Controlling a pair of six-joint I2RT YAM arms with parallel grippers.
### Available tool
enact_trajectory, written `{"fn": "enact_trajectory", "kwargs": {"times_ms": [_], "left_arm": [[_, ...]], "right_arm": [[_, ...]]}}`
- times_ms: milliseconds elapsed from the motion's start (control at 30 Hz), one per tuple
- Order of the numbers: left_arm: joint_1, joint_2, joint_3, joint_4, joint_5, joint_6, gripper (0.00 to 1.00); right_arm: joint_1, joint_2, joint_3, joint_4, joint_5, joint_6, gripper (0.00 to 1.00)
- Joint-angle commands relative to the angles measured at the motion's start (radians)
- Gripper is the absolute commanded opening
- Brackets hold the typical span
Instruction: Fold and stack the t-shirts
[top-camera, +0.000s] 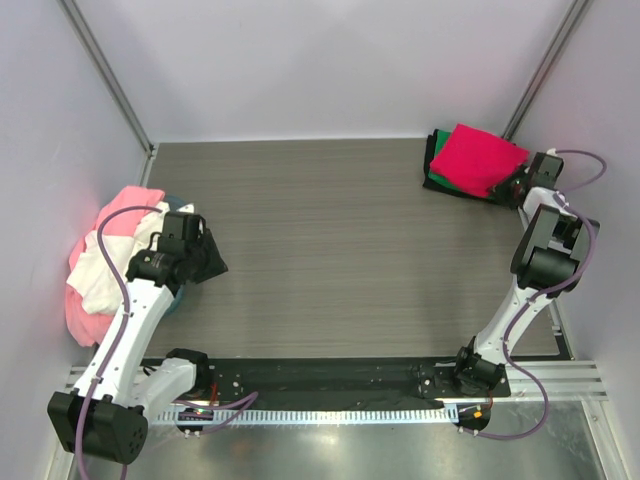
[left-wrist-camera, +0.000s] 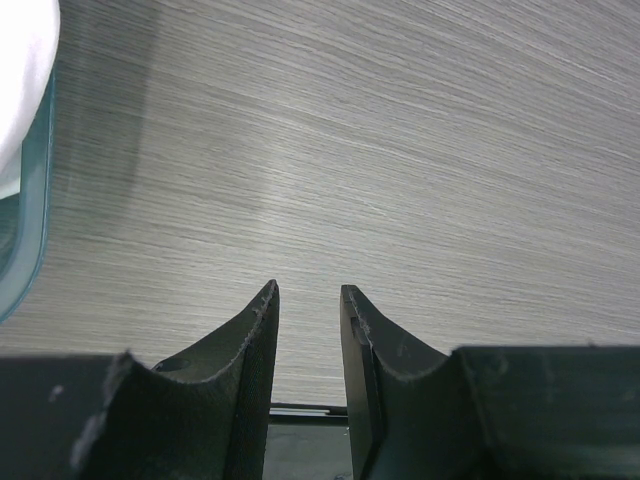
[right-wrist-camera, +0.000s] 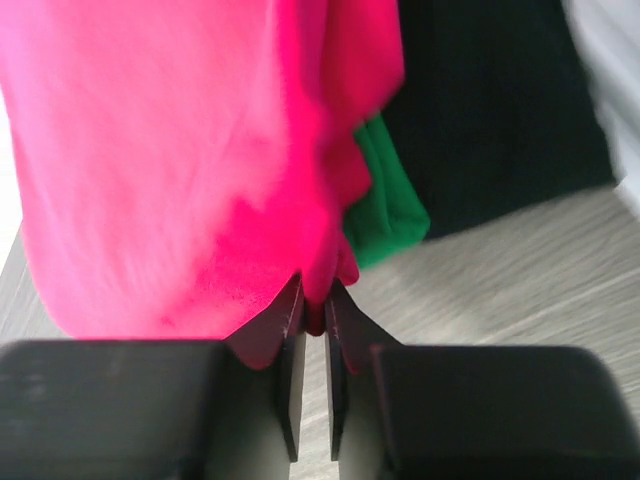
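Stacking step: the right gripper (right-wrist-camera: 313, 305) pinches the edge of the red t-shirt (right-wrist-camera: 170, 150), which lies on the green t-shirt (right-wrist-camera: 388, 215) (far right corner). The left gripper (left-wrist-camera: 308, 300) is part open and empty. Next: release without dragging the fold.

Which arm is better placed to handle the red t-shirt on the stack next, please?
Right: the right tool pinches the red t-shirt at its edge. The left tool hangs empty over the table, on the opposite side.
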Motion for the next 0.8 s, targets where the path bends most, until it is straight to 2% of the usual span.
{"fn": "enact_trajectory", "kwargs": {"times_ms": [0, 200, 467, 533, 567, 600, 700, 767], "left_arm": [[0.003, 0.0, 0.001, 0.02, -0.003, -0.006, 0.32], [0.003, -0.008, 0.0, 0.021, 0.0, -0.006, 0.33], [0.003, -0.002, 0.001, 0.017, 0.001, -0.006, 0.32], [0.002, -0.002, 0.001, 0.018, 0.001, -0.006, 0.32], [0.002, 0.0, 0.001, 0.02, 0.001, -0.006, 0.32], [0.002, 0.0, 0.001, 0.018, 0.001, -0.006, 0.32], [0.002, 0.001, 0.001, 0.018, 0.001, -0.006, 0.32], [0.0, 0.001, 0.001, 0.018, 0.001, -0.006, 0.32]], "right_arm": [[-0.015, -0.033, 0.102, -0.035, 0.084, -0.048, 0.15], [-0.038, -0.038, 0.173, -0.086, 0.242, -0.125, 0.06], [-0.041, 0.072, 0.261, -0.172, 0.305, -0.14, 0.07], [-0.046, 0.082, 0.268, -0.192, 0.312, -0.136, 0.16], [-0.046, 0.085, 0.274, -0.21, 0.314, -0.134, 0.26], [-0.047, 0.083, 0.274, -0.22, 0.317, -0.131, 0.5], [-0.047, 0.051, 0.281, -0.252, 0.342, -0.119, 0.66], [-0.047, 0.022, 0.277, -0.269, 0.358, -0.114, 0.7]]}}
